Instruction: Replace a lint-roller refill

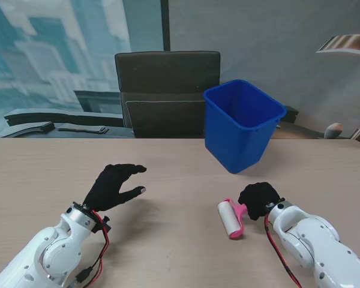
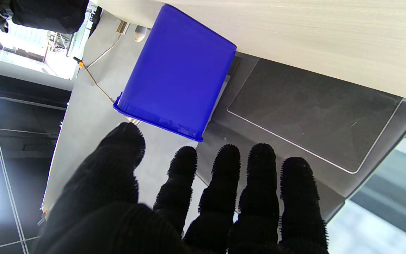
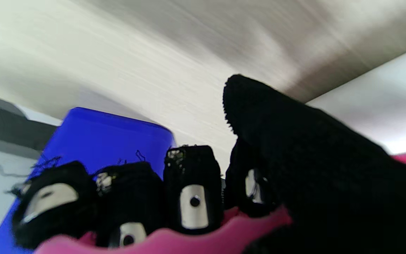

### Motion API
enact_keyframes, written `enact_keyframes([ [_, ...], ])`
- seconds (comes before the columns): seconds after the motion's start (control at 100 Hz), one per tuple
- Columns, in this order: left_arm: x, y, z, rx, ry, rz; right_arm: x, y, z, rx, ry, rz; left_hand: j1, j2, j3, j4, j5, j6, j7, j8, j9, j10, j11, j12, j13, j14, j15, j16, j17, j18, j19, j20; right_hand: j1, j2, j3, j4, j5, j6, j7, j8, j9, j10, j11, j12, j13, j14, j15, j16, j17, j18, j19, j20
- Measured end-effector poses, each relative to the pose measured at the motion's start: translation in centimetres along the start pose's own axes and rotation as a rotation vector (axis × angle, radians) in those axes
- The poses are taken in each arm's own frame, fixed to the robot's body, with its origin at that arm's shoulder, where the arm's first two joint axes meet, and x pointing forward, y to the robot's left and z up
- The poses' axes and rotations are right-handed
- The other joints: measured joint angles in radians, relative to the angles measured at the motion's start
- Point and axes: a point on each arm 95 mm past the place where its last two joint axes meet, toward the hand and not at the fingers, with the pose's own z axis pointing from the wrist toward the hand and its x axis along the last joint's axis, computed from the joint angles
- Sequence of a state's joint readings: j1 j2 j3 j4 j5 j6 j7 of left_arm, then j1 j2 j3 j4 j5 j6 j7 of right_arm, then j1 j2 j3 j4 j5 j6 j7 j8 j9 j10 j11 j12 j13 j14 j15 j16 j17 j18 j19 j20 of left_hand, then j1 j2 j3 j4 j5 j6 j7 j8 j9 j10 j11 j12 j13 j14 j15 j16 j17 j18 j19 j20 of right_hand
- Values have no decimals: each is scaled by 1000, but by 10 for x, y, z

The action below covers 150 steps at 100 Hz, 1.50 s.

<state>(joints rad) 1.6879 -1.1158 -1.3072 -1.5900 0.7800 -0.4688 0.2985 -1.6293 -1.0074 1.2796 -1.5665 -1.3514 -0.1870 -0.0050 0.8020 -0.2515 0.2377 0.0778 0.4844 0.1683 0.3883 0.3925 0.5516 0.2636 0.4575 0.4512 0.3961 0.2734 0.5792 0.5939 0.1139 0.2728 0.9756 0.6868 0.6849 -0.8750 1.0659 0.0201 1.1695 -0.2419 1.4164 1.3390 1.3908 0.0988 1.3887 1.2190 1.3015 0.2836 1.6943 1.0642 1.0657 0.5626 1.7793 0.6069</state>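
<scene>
The right hand (image 1: pixel 260 198) has its fingers (image 3: pixel 192 197) curled tight around the pink handle (image 3: pixel 174 240) of the lint roller (image 1: pixel 231 217), whose white roll lies on the surface (image 1: pixel 180 174) just left of that hand. The left hand (image 1: pixel 113 186) hovers well apart, fingers (image 2: pixel 226 183) spread and holding nothing. A blue bin (image 1: pixel 241 123) stands farther from me.

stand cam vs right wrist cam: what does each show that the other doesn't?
Stand view only: the open left robot hand raised over the table, and the chair.
Right wrist view only: the fingers curled round the pink handle, seen close.
Both: the right robot hand, the handle, the white roll of the lint roller, the blue bin and the table.
</scene>
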Motion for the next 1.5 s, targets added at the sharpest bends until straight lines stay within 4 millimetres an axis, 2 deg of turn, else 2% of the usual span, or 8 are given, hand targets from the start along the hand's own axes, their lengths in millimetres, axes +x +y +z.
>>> enact_keyframes([
  [0.45,1,2,1,-7,2,-4,-61,-37,-38,46,-281,-138,0,0,0,0,0,0,0,0,0,0,0,0,0,0,0,0,0,0,0,0,0,0,0,-4,0,0,0,10,-2,0,-2,9,-2,-2,0,-1,-9,-2,-8,-7],
  [0.55,1,2,2,-7,-1,-8,-74,-46,-48,66,-344,-180,0,0,0,0,0,0,0,0,0,0,0,0,0,0,0,0,0,0,0,0,0,0,0,-4,0,0,0,12,-2,0,-2,9,-4,-13,-1,-6,-18,-31,-21,-12],
  [0.77,0,3,2,-8,-4,-8,-88,-58,-68,78,-422,-225,0,0,0,0,0,0,0,0,0,0,0,0,0,0,0,0,0,0,0,0,0,0,0,-4,-1,0,-1,20,-2,0,-2,10,-5,-22,-11,-11,-24,-41,-38,-13],
  [0.93,0,4,3,-12,-3,-11,-87,-58,-69,77,-415,-219,0,0,0,0,0,0,0,0,0,0,0,0,0,0,0,0,0,0,0,0,0,0,0,-5,-1,0,-1,20,-2,0,-2,10,-5,-22,-12,-12,-27,-41,-40,-13],
  [1.07,0,5,4,-17,-3,-16,-78,-52,-62,61,-358,-207,0,0,0,0,0,0,0,0,0,0,0,0,0,0,0,0,0,0,0,0,0,0,0,-7,-1,0,-2,20,-2,0,-2,10,-5,-22,-12,-19,-27,-41,-40,-14],
  [1.5,0,5,3,-16,-4,-22,-28,-28,-15,14,-150,-93,0,0,0,0,0,0,0,0,0,0,0,0,0,0,0,0,0,0,0,0,0,0,0,-10,-1,0,-4,22,-2,0,-2,10,-5,-22,-12,-22,-27,-41,-38,-14],
])
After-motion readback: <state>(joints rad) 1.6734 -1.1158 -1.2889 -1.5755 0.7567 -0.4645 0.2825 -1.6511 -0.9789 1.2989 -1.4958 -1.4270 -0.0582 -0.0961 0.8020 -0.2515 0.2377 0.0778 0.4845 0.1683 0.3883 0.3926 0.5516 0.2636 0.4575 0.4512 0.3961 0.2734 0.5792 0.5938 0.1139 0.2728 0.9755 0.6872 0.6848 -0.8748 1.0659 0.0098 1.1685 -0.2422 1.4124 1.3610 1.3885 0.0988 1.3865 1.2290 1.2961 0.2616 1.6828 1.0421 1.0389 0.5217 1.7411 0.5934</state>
